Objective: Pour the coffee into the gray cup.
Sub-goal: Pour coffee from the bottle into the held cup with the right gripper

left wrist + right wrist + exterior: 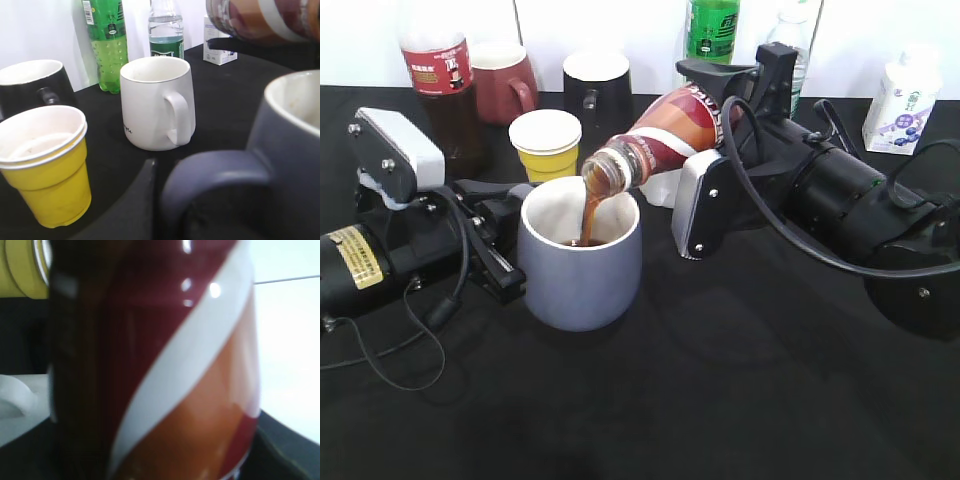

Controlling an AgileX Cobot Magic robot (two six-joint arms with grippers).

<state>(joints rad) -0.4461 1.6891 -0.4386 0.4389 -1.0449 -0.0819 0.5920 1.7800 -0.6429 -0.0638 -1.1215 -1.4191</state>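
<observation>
The gray cup [582,275] is held up over the table's middle, with brown liquid in its pale inside. The coffee bottle [665,135] is tilted down to the left, its open neck over the cup's rim, and a brown stream runs from it into the cup. My right gripper [712,140] is shut on the bottle's body, which fills the right wrist view [175,365]. My left gripper [505,245] is at the cup's left side, shut on its loop handle. In the left wrist view one finger [150,195] lies against the handle of the cup [295,150], and the bottle [260,20] is above.
Behind the cup stand a yellow paper cup [545,140], a cola bottle [440,70], a red mug [505,80] and a black mug [595,85]. A white mug [157,102], a green bottle [712,30], a water bottle [790,40] and a white carton [900,105] stand at the back right.
</observation>
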